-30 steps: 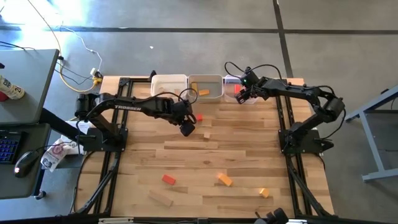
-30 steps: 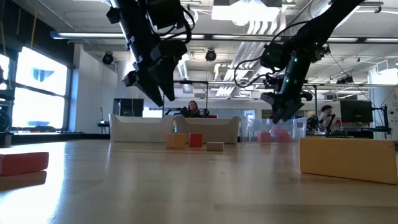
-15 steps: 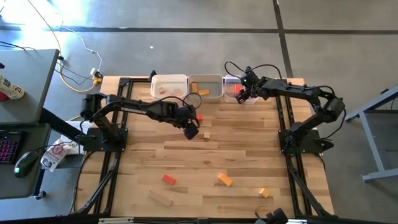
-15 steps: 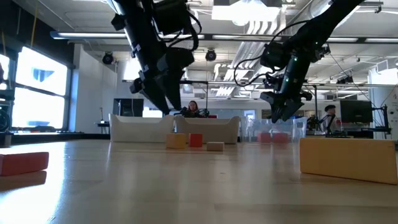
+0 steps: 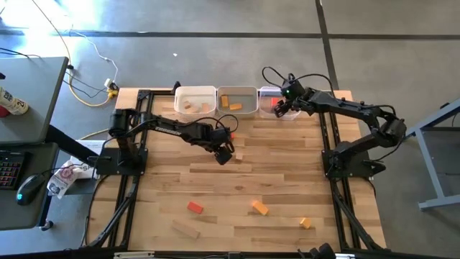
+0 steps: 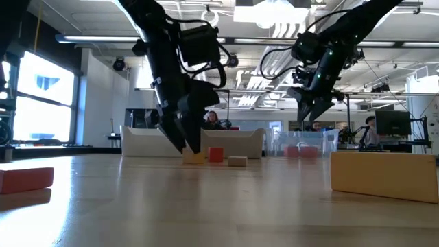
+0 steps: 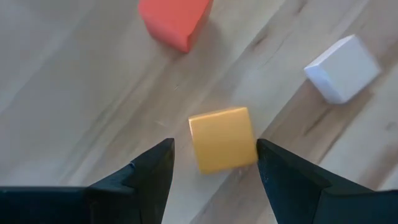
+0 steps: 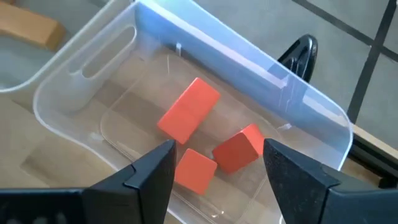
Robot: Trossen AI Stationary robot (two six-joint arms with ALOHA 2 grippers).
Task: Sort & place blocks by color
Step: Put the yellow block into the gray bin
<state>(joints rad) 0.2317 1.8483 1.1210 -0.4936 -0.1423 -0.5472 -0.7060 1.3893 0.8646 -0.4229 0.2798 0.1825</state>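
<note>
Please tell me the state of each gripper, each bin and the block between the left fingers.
left gripper: open, fingers either side of the orange cube.
orange cube: on the table, not gripped.
right gripper: open, empty, above the clear bin.
clear bin: holds three red blocks.
middle bin: holds orange blocks.
white bin: holds plain wood blocks.

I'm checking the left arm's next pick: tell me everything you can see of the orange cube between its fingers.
The orange cube is a small, smooth block, seemingly painted wood, lying flat on the wooden table. It sits between the open left pincer, touching neither finger. A red block and a pale block lie apart, just beyond it.
</note>
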